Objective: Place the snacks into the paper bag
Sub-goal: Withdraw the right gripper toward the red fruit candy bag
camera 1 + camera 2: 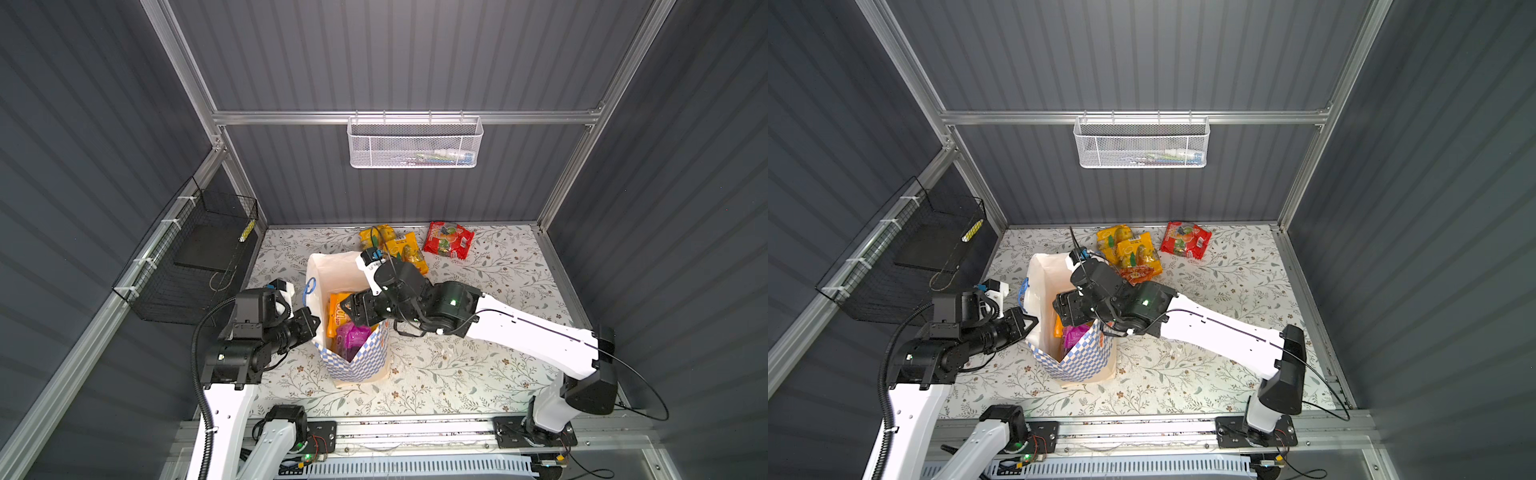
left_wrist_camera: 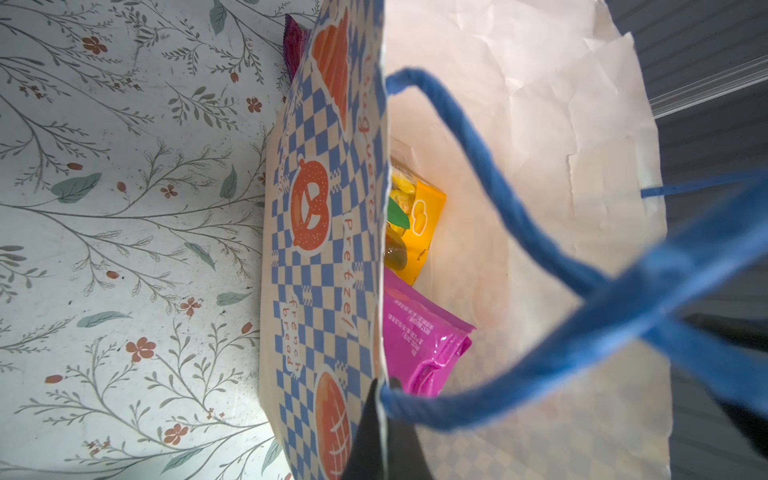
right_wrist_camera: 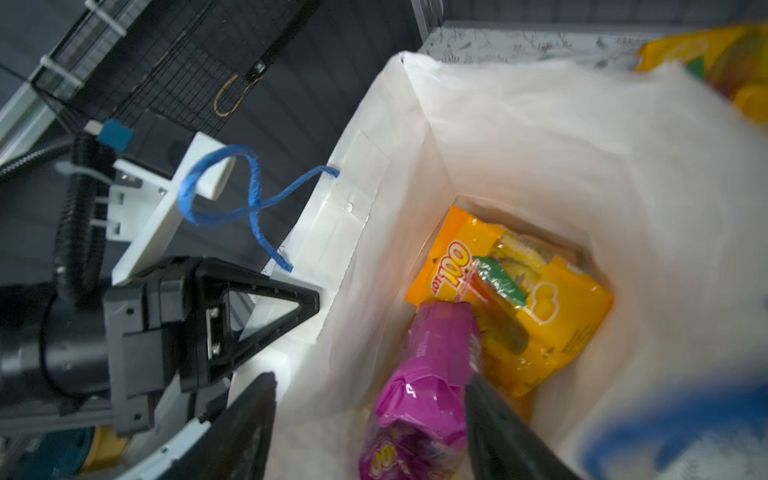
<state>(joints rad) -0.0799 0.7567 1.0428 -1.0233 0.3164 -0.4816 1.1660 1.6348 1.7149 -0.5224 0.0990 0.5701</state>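
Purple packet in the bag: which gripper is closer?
Right. The right gripper hangs open over the mouth of the paper bag, directly above the purple packet inside. The left gripper is off to the side, shut on the bag's rim.

Top views overhead — both wrists peer closely into paper bag (image 2: 320,266).

The paper bag (image 1: 357,362) mouth is occupied by the right hand (image 1: 352,312); snack packets are found to its right, toward the back.

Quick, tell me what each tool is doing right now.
Left tool: closed on the paper bag rim.
Right tool: open over the bag, purple packet ungripped below it.
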